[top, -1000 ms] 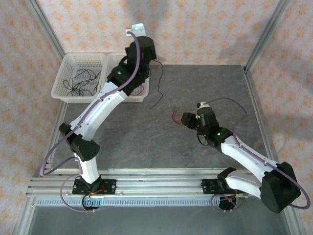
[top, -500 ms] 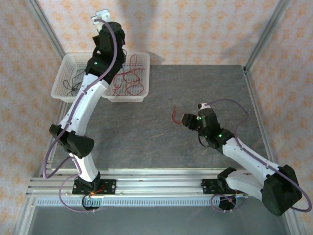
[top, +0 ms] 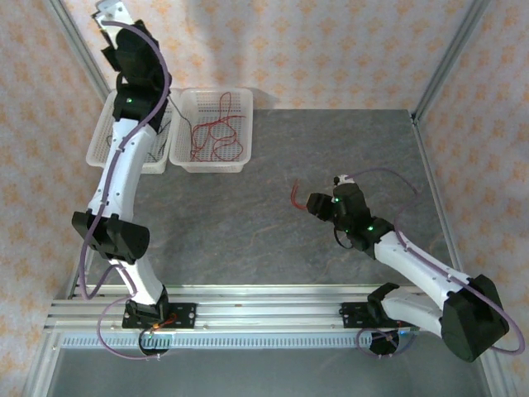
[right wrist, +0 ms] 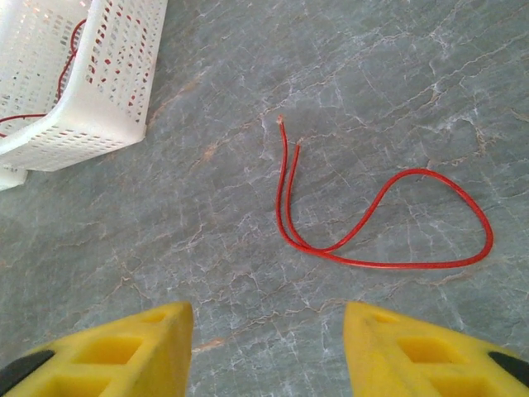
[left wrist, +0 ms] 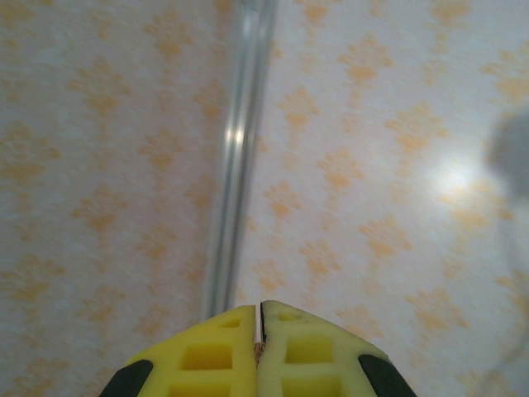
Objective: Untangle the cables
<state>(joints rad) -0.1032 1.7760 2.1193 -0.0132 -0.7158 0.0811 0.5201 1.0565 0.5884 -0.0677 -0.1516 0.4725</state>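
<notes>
Right basket (top: 207,167): red wires (top: 216,136) (left basket (top: 99,155) mostly hidden).

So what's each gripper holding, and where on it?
The open right gripper holds nothing. The left gripper is shut, seemingly pinching a thin dark wire; which part is unclear.

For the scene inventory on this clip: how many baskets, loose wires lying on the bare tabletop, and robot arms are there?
White baskets: 2
Loose red wire: 1
Robot arms: 2
Total: 5
</notes>
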